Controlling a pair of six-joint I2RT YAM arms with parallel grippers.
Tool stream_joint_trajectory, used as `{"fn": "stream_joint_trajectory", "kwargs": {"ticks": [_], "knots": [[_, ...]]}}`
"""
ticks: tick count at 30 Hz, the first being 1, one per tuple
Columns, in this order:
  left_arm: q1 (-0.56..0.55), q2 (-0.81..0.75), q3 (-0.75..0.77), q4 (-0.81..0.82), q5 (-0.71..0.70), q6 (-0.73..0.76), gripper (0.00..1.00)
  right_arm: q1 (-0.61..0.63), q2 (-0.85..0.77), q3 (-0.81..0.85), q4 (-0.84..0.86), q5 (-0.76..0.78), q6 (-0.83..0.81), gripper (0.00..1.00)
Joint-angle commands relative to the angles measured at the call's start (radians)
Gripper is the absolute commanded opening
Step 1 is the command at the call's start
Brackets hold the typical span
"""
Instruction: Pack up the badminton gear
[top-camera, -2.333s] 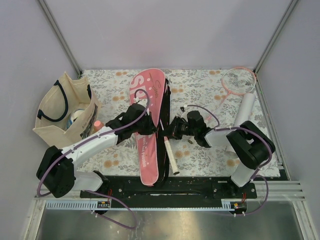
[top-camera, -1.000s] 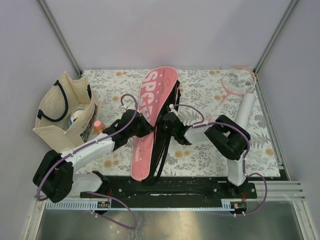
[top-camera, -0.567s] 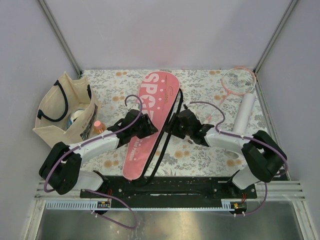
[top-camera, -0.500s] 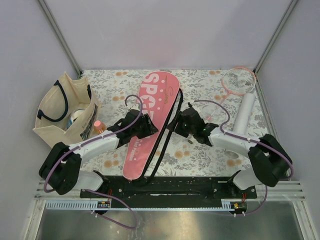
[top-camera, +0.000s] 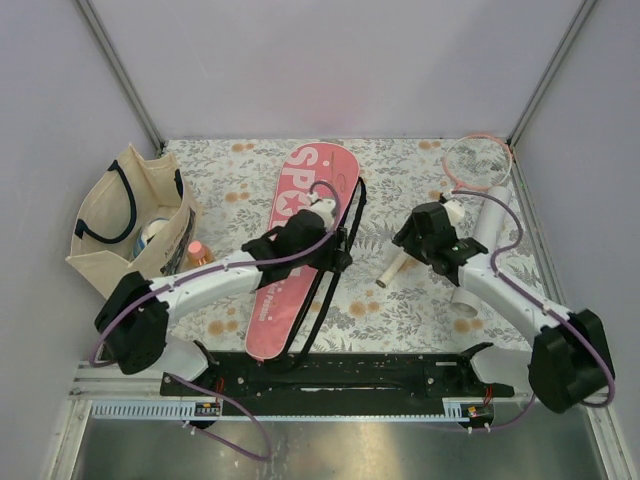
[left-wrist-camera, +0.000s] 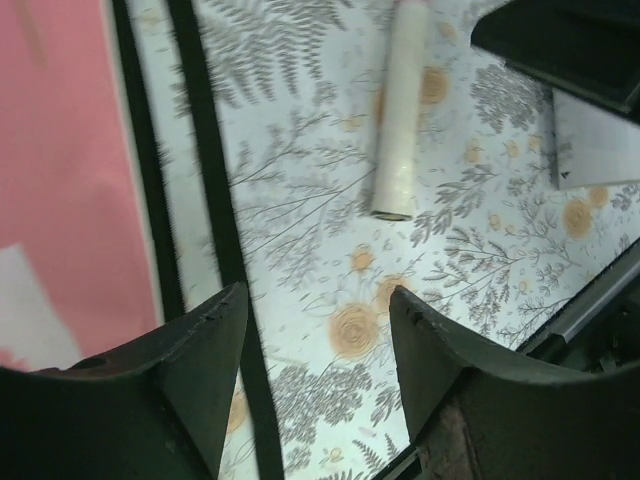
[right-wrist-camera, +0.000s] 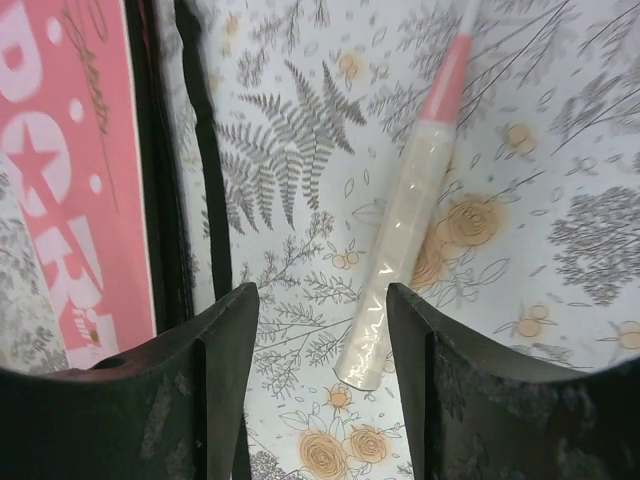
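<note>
The pink "SPORT" cover (top-camera: 292, 245) lies slanted across the middle of the mat, its black strap (top-camera: 322, 290) trailing along its right edge. My left gripper (top-camera: 336, 256) hangs open over that strap, empty; its wrist view shows the cover (left-wrist-camera: 60, 180), the strap (left-wrist-camera: 210, 200) and my left gripper (left-wrist-camera: 318, 330). A pink racket has its head (top-camera: 478, 160) at the back right and its white handle (top-camera: 393, 268) just in front of my open, empty right gripper (top-camera: 408, 242). The handle (right-wrist-camera: 400, 250) lies on the near side of my right gripper (right-wrist-camera: 322, 320). A long white tube (top-camera: 487, 222) lies partly under the right arm.
A beige tote bag (top-camera: 130, 215) with navy handles stands at the left, with a small orange bottle (top-camera: 196, 250) beside it. The handle (left-wrist-camera: 400, 120) and the right arm (left-wrist-camera: 570, 50) appear in the left wrist view. The cage's right wall runs close to the racket head.
Both grippers have opened and let go of the cover. The left gripper slid right across it to the strap. The right arm swung back and right, uncovering the white handle.
</note>
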Motion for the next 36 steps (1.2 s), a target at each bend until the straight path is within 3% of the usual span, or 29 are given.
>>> {"fn": "stream_joint_trajectory", "kwargs": {"ticks": [1, 9, 15, 29, 32, 36], "knots": [[-0.1, 0.125, 0.124, 0.051, -0.063, 0.118, 0.63, -0.046, -0.169, -0.016, -0.062, 0.123, -0.072, 0.63], [-0.222, 0.354, 0.25, 0.125, -0.142, 0.184, 0.64, -0.059, -0.453, -0.082, -0.102, 0.155, -0.118, 0.63], [-0.26, 0.49, 0.302, 0.188, -0.145, 0.192, 0.65, -0.058, -0.576, -0.139, -0.107, 0.145, -0.104, 0.63], [-0.265, 0.664, 0.502, -0.022, -0.209, 0.172, 0.6, -0.061, -0.67, -0.149, -0.122, 0.169, -0.113, 0.63], [-0.265, 0.69, 0.503, -0.038, -0.206, 0.158, 0.53, -0.059, -0.685, -0.151, -0.125, 0.181, -0.113, 0.63], [-0.266, 0.661, 0.431, -0.003, -0.2, 0.131, 0.26, -0.059, -0.694, -0.172, -0.102, 0.172, -0.106, 0.63]]}}
